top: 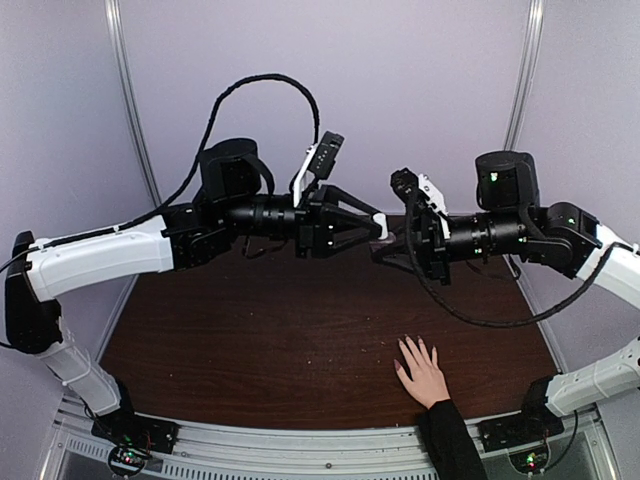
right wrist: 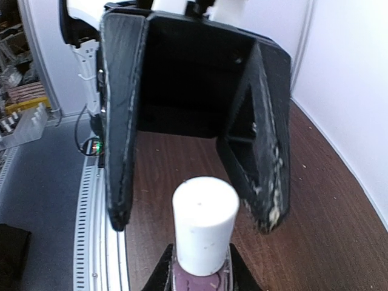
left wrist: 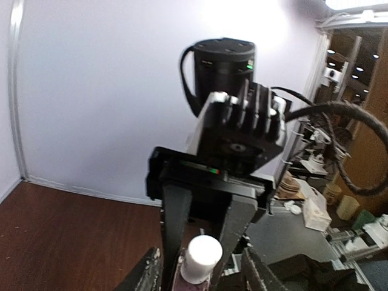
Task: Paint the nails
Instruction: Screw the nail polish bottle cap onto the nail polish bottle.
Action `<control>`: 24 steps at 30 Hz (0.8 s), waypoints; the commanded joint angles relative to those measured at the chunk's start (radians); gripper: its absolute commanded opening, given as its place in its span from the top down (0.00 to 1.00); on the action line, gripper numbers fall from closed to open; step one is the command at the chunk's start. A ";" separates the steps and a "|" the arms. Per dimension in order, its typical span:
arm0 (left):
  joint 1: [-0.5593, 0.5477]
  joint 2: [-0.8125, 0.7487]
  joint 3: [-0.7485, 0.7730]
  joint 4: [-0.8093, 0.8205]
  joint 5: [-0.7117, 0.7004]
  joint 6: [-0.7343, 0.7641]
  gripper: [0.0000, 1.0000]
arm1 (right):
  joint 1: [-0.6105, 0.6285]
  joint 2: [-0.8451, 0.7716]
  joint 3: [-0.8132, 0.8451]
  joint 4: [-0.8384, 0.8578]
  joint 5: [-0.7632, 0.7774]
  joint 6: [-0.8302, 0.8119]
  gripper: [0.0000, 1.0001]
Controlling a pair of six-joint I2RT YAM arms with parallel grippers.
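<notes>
Nails (top: 405, 344) lie well apart from the right gripper (top: 384, 252) clamping the bottle (right wrist: 204, 233).

Brown table (top: 250, 350), small bottle (right wrist: 205, 233) (white cap)

No lettering, label, brand or number can be read in any view.

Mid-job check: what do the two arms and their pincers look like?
White outer links, black joint housings with small green lights. A black cable loops over the left arm; another hangs under the right arm. The left pincer and right pincer are black, tapered; the left's fingers show pale scuffs.
</notes>
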State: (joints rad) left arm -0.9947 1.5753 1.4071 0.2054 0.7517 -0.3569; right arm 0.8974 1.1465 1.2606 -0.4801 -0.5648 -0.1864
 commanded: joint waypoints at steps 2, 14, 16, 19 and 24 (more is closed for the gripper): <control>-0.003 -0.058 -0.031 -0.041 -0.354 0.037 0.55 | 0.000 -0.008 0.003 0.049 0.272 0.048 1.00; -0.058 -0.003 0.026 -0.063 -0.582 0.049 0.56 | 0.001 0.024 -0.005 0.062 0.482 0.118 1.00; -0.069 0.021 0.050 -0.048 -0.594 0.040 0.57 | 0.001 0.035 -0.004 0.065 0.497 0.132 1.00; -0.076 0.043 0.067 -0.029 -0.600 0.023 0.59 | 0.003 0.043 0.001 0.067 0.492 0.137 1.00; -0.081 0.077 0.100 -0.033 -0.646 0.015 0.62 | 0.005 0.058 0.008 0.064 0.488 0.142 1.00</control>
State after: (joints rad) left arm -1.0691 1.6253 1.4586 0.1249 0.1585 -0.3290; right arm 0.8974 1.1961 1.2514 -0.4446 -0.0994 -0.0662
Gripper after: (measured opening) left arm 0.394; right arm 0.212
